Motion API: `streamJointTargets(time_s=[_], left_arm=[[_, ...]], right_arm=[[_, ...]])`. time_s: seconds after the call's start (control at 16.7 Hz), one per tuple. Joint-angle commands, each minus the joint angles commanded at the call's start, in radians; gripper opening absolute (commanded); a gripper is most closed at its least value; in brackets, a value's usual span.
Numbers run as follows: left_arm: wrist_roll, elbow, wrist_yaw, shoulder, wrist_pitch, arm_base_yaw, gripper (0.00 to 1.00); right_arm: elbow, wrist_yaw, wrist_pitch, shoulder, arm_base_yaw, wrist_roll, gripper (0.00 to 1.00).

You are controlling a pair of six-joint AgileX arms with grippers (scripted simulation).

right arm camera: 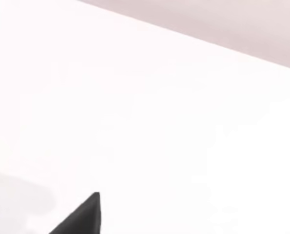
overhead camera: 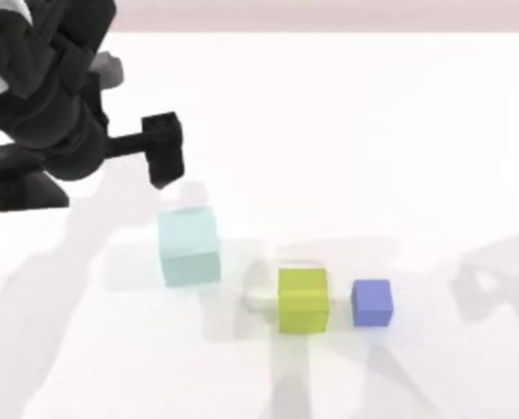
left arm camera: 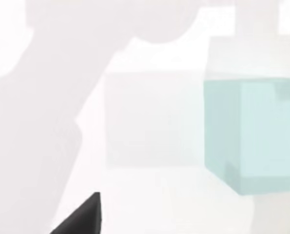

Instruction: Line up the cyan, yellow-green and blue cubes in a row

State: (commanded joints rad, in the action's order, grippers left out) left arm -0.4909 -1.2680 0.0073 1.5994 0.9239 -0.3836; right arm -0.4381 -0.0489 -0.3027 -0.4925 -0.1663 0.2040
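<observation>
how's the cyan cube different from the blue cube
The cyan cube is pale and the largest; the blue cube is periwinkle and the smallest. The cyan one stands at the row's left end, apart from the others; the blue one stands at the right end, close beside the yellow-green cube. Both are plain, matte and ungripped.

Your left arm (overhead camera: pixel 41 105) was matte black and chunky with white patches, its left gripper (overhead camera: pixel 161 148) a blocky black head.

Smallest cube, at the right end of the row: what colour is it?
Periwinkle blue cube; it shows best in the top view.
</observation>
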Motion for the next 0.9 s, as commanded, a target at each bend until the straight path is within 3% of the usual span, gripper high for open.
streamJointTargets(time_s=[0.42, 0.9], left_arm=[[-0.133, -0.358, -0.004, 0.408, 0.238, -0.103, 1.00], [-0.149, -0.404, -0.005, 0.459, 0.260, -0.112, 1.00]], right_arm=[[0.392, 0.041, 0.267, 0.437, 0.140, -0.179, 1.00], [0.438, 0.049, 0.303, 0.493, 0.156, -0.204, 1.00]])
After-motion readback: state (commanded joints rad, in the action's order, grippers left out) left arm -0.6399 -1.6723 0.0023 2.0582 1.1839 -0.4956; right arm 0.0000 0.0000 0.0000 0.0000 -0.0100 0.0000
